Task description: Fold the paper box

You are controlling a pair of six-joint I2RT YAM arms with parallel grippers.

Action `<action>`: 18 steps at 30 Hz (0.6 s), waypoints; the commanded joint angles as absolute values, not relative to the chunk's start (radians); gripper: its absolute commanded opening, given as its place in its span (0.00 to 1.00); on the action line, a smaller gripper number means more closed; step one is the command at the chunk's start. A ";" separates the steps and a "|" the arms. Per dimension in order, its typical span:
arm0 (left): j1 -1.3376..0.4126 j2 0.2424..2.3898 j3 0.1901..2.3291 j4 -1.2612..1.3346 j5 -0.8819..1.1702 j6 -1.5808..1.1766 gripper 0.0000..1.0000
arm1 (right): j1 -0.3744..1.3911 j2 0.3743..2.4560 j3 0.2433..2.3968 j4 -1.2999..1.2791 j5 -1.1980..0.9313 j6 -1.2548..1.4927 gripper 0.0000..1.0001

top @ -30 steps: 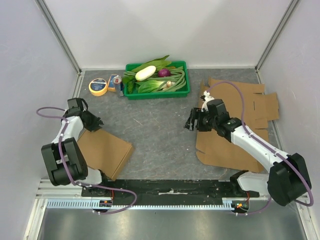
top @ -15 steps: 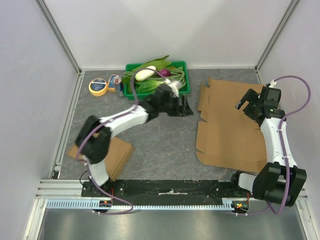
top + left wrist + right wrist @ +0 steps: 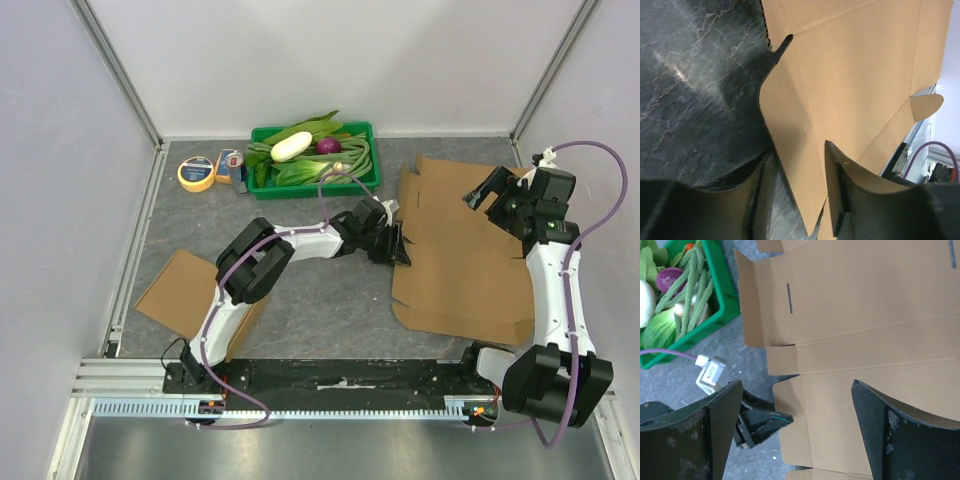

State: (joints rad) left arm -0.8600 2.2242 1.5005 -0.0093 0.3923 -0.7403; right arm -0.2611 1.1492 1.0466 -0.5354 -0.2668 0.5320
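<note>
As left gripper straddles box blank, second cardboard lies (apart).

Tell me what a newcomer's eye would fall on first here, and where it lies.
A large flat brown cardboard box blank covers the table's right side. The left hand is at its left edge, open, and the right hand hangs open above its far end. A green plastic tray of vegetables sits at the back.

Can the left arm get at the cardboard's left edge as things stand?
Probably yes. The left gripper sits at the left edge of the cardboard, open. The wrist view shows that edge lying in the gap between its fingers, with nothing in the way.
</note>
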 commanded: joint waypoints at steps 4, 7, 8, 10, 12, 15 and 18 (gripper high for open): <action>-0.873 2.304 1.519 0.026 0.457 -0.804 0.26 | -0.247 1.115 1.006 -0.462 -0.370 0.540 0.96; -0.847 2.267 1.554 -0.093 0.416 -0.721 0.02 | -0.200 1.129 0.999 -0.465 -0.380 0.483 0.96; -0.838 2.229 1.555 -0.113 0.401 -0.666 0.02 | -0.168 1.127 0.997 -0.465 -0.377 0.463 0.97; -0.790 2.191 1.543 -0.191 0.425 -0.606 0.02 | -0.105 1.131 0.996 -0.469 -0.348 0.414 0.98; -0.731 2.130 1.523 -0.274 0.457 -0.554 0.02 | -0.078 1.149 1.002 -0.489 -0.331 0.381 0.98; -0.669 2.045 1.499 -0.457 0.440 -0.389 0.02 | -0.069 1.167 0.983 -0.480 -0.313 0.385 0.98; -0.624 1.979 1.468 -0.587 0.451 -0.258 0.02 | -0.068 1.212 0.960 -0.411 -0.363 0.406 0.98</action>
